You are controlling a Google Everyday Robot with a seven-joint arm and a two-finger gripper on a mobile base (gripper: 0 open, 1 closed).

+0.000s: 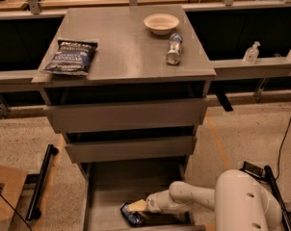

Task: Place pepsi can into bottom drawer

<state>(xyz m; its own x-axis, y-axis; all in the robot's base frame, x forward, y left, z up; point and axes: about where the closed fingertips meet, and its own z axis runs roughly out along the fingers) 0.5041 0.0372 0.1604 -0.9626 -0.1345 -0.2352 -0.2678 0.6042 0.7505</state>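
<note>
Down in bottom drawer [114, 189], tool [136, 206] at pepsi can [131, 217]; grip: can't tell.

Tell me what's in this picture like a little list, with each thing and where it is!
pincer: the robot's pincer is low inside the open drawer, right over the can
can: small dark blue metal pepsi can, lying on its side near the front of the drawer
drawer: bottom grey drawer, pulled out, below two upper grey drawers
cabinet top, left: dark blue chip bag
cabinet top, right: cream round bowl, with a clear plastic water bottle lying in front of it
</note>
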